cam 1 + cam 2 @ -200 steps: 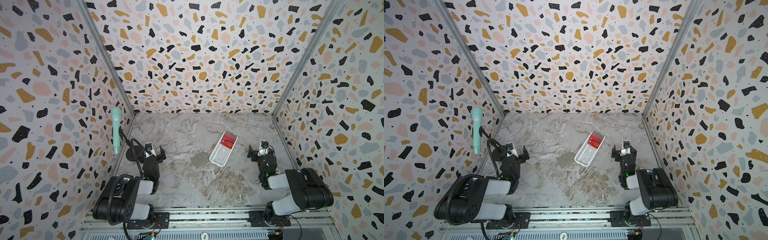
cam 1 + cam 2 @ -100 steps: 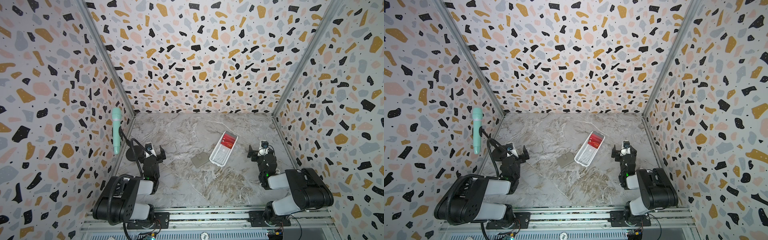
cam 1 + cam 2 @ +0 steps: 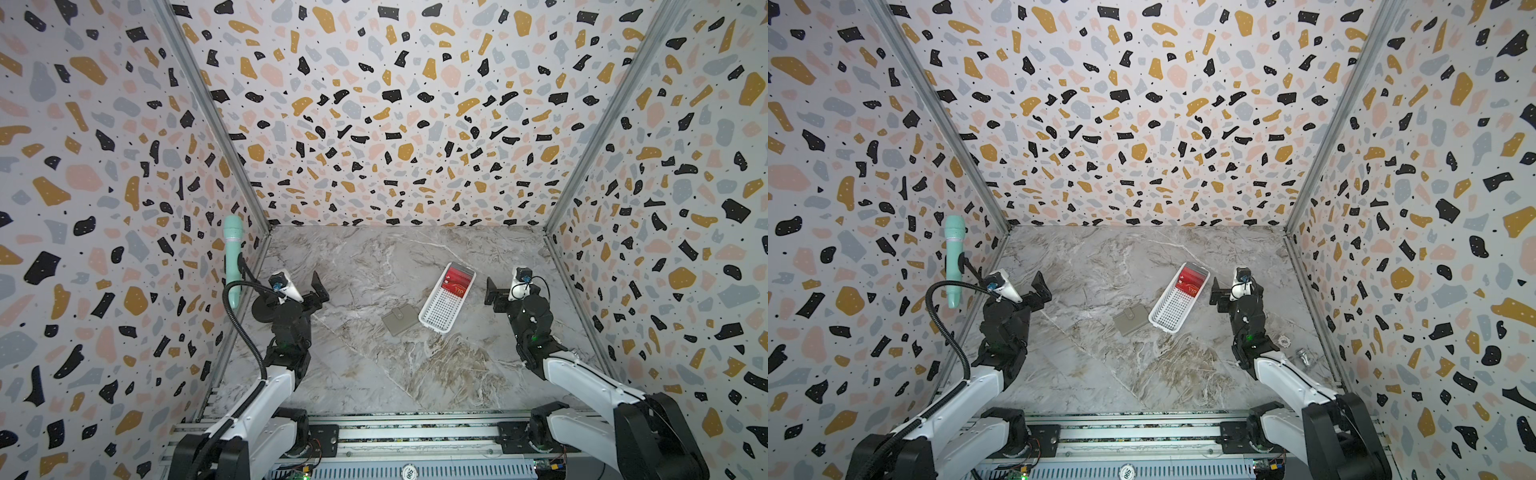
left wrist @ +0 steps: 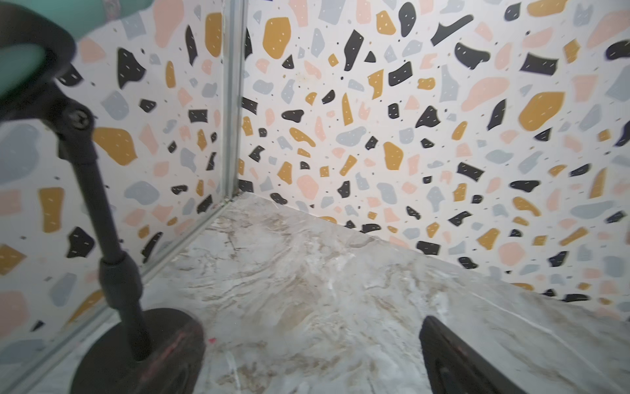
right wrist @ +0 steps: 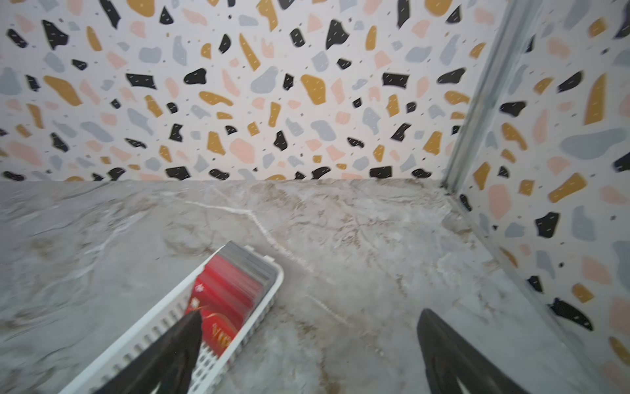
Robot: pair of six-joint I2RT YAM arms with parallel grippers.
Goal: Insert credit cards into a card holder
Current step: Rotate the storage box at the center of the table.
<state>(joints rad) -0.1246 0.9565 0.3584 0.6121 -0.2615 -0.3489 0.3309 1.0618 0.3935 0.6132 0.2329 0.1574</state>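
The credit cards (image 3: 457, 281), glossy red rectangles, the front one lettered VIP in gold, sat stacked at the far end of the basket (image 3: 439, 312), a white perforated plastic oblong on the veined marble tabletop (image 3: 374, 374). The card holder (image 3: 400, 319), flat, matte grey-taupe and squarish with a snap tab, lay closed just beside the basket's near corner. The right gripper (image 3: 491, 294) hung near the basket, jaws spread and empty. The left gripper (image 3: 320, 289), well apart from it, gaped empty too.

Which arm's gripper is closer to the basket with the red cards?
The right gripper, open right beside the white basket; the left gripper sits farther off, beyond the card holder.
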